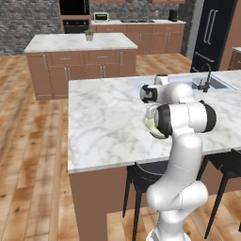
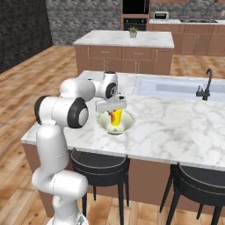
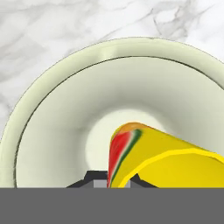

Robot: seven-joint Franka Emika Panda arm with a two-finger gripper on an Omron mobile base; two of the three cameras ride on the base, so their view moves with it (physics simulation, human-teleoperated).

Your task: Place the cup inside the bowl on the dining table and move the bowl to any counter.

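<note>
The yellow cup stands tilted inside the cream bowl on the dining table, directly under the gripper; I cannot tell whether its fingers pinch the cup.

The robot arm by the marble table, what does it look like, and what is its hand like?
The arm is glossy white, built of rounded tubular segments with black bands at the joints. Its gripper is a white block ending in two small dark fingertips. No cables or markings are visible.
</note>
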